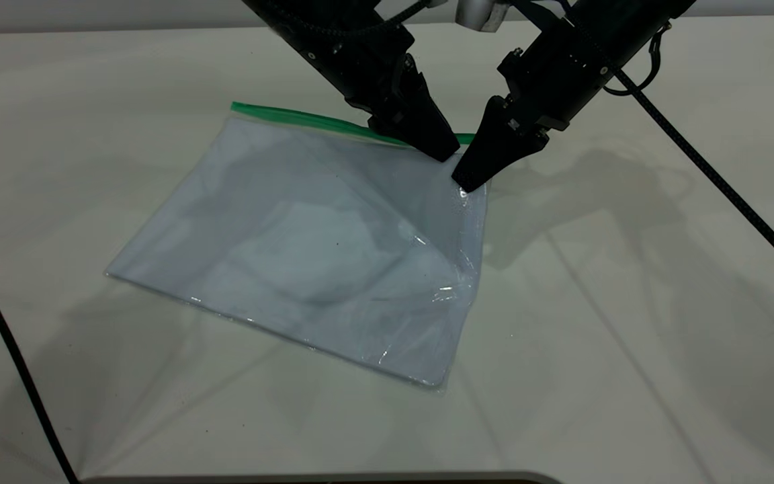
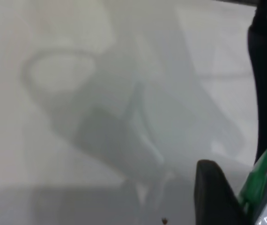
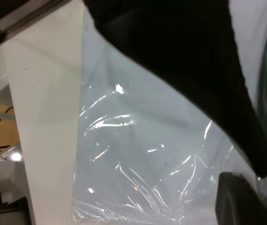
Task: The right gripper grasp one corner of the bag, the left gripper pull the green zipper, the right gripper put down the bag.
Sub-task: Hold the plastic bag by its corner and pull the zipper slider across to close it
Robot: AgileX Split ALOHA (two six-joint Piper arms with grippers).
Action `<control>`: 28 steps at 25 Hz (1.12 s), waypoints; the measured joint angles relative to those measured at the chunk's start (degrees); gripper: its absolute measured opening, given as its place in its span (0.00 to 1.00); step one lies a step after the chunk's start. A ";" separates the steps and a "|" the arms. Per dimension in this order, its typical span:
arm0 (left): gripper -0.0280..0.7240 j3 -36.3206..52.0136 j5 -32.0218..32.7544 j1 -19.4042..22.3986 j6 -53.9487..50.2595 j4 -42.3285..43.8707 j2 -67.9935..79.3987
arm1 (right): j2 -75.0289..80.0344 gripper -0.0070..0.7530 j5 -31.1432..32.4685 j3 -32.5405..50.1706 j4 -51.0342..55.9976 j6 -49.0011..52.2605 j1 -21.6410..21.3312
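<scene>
The flat clear plastic bag [image 1: 306, 249] lies on the white table [image 1: 629, 323], its corner [image 1: 469, 187] pinched by the black right gripper [image 1: 465, 183]. Just beside, the black left gripper [image 1: 446, 152] is closing on the green zipper [image 1: 306, 119].

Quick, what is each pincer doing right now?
Left pincer: closing on the green zipper.
Right pincer: shut on the corner of the bag.

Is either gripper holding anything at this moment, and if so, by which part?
The right gripper pinches the bag at its lifted corner. The left gripper is still closing on the green zipper at that same end.
</scene>
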 joint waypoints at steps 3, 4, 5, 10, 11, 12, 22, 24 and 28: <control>0.42 0.00 0.00 0.01 1.02 -0.69 0.00 | 0.00 0.05 -0.22 0.00 -0.06 -0.14 0.00; 0.39 0.00 0.00 0.01 1.18 -0.86 0.00 | 0.00 0.05 -0.34 0.00 -0.06 -0.20 0.00; 0.36 0.00 0.00 0.01 1.35 -0.98 0.00 | 0.00 0.05 -0.34 0.00 -0.06 -0.20 0.00; 0.22 0.00 0.00 -0.10 2.29 -1.22 0.00 | 0.00 0.05 -0.63 0.00 -0.11 -0.20 -0.05; 0.20 0.00 0.00 -0.10 2.52 -1.22 0.00 | 0.00 0.05 -0.63 0.00 -0.11 -0.25 -0.05; 0.18 0.00 0.00 -0.10 2.75 -1.26 0.00 | 0.00 0.05 -0.71 0.00 -0.11 -0.25 -0.05; 0.12 0.00 -2.68 -0.48 5.54 -1.88 0.00 | 0.00 0.05 -1.57 -0.06 -0.23 -0.43 -0.96; 0.12 0.00 -3.32 -0.49 5.84 -2.39 0.00 | 0.00 0.05 -1.57 -0.07 -0.10 -0.55 -1.49; 0.12 0.00 -4.20 -0.49 5.96 -3.20 0.00 | 0.00 0.05 -1.39 -0.12 0.53 -0.60 -2.37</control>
